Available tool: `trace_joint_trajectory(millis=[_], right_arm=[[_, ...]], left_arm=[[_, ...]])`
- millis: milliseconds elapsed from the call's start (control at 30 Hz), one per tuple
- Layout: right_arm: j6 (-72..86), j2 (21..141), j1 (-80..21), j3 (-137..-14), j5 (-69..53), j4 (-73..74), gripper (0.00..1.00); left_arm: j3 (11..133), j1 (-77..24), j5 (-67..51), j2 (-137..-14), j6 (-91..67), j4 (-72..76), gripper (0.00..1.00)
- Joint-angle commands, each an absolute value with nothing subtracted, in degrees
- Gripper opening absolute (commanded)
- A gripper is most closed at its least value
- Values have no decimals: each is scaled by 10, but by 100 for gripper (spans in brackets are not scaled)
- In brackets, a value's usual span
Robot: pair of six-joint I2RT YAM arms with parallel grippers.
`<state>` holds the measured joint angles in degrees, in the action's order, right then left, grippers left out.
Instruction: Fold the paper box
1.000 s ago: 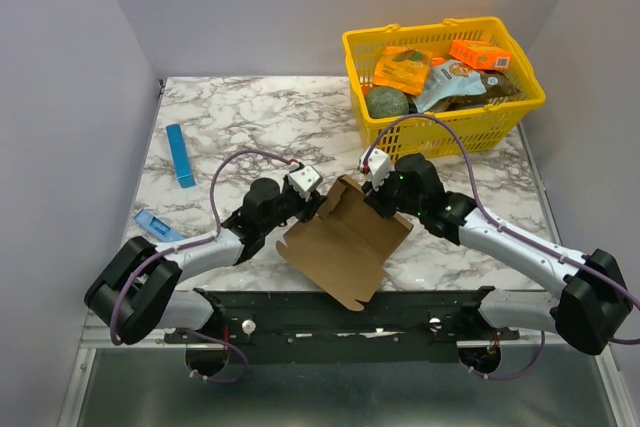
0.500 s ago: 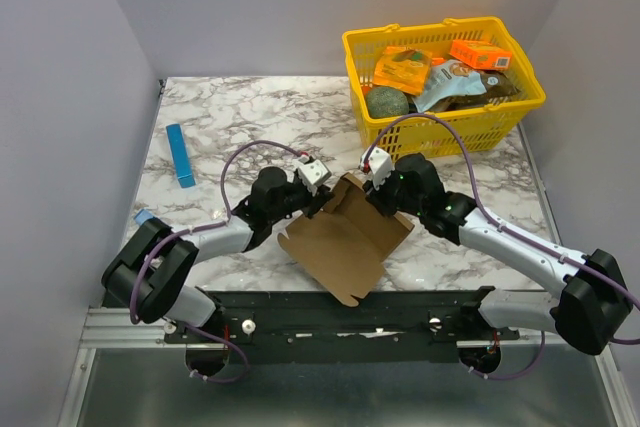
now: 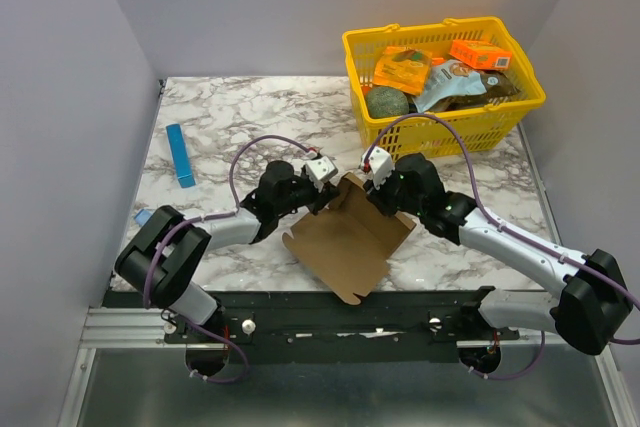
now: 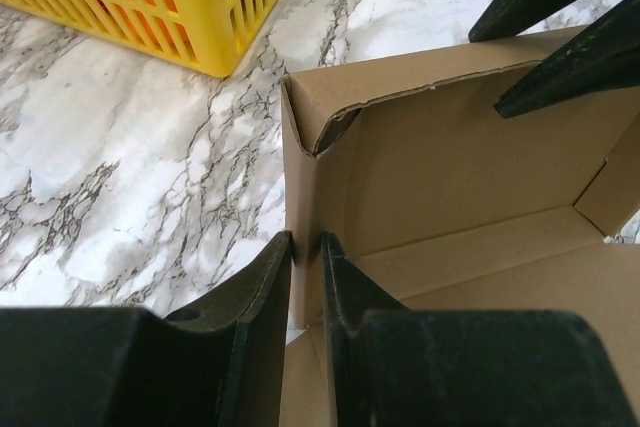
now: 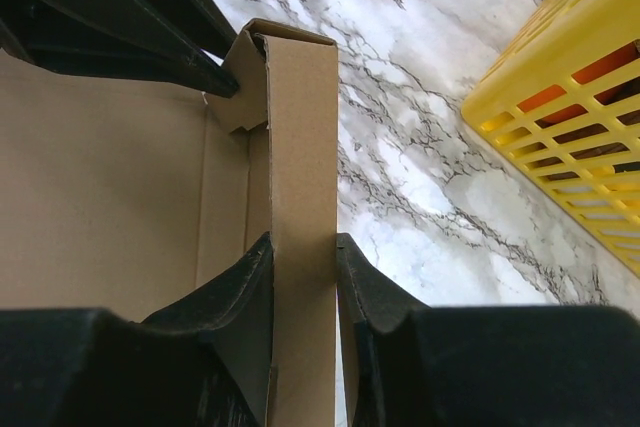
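At far right corner of worktop [image 3: 250, 107], yellow basket [image 3: 440, 125]; near front edge centre, paper box [image 3: 345, 242], walls partly raised; left pincer [image 4: 305, 267] clenched on its left wall; right pincer [image 5: 303, 267] clenched on far wall; blue strip [image 3: 180, 155] by left edge.

This is a robot lab cell. Bare grey walls [image 3: 60, 67] close in a marble-look table [image 3: 250, 112]. Two arms [image 3: 230, 229] with purple cables [image 3: 262, 141] are bolted to a black rail [image 3: 340, 309] at the bottom edge. A grocery-filled basket [image 3: 450, 125] sits upper right.
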<state>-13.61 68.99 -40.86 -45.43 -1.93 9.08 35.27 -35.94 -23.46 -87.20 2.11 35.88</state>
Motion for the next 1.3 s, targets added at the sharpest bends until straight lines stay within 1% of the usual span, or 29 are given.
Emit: trace_joint_trajectory(millis=[0, 100, 300, 400, 433, 467, 533, 567, 667, 767, 933, 1000, 1033, 1133, 1267], right_arm=[[-141, 685, -416, -453, -42, 79, 35], [-141, 686, -415, -453, -45, 78, 35], [-141, 692, -415, -454, -47, 79, 35], [-141, 693, -416, -455, -45, 78, 35], [-140, 693, -415, -455, -45, 79, 35], [-141, 693, -415, -454, -45, 79, 35], [-141, 693, -415, -454, -44, 79, 35], [-141, 693, -416, -454, -43, 79, 35], [-141, 693, -416, -454, -40, 79, 35], [-139, 690, -415, -454, -37, 78, 35], [-139, 689, -416, -454, -35, 77, 35], [-138, 689, -415, -454, -33, 77, 35], [-139, 687, -415, -454, -32, 77, 35], [-137, 685, -415, -452, -28, 77, 35], [-138, 681, -416, -450, -27, 77, 35]], left_arm=[[372, -359, -246, -887, 23, 385, 25], [375, -360, -238, -892, 27, 388, 25], [376, -363, -238, -903, 25, 403, 36], [381, -363, -244, -912, 22, 407, 36], [381, -363, -242, -913, 20, 407, 35], [381, -363, -241, -915, 21, 409, 31], [382, -364, -238, -918, 21, 409, 27], [383, -364, -235, -919, 22, 408, 22], [381, -366, -214, -920, 30, 405, 16], [375, -375, -180, -919, 41, 403, 12], [366, -415, -36, -916, 101, 401, 1], [358, -429, -5, -919, 115, 412, 0], [357, -434, 46, -922, 133, 414, 0], [353, -450, 115, -931, 165, 424, 0], [339, -464, 168, -941, 185, 473, 0]])
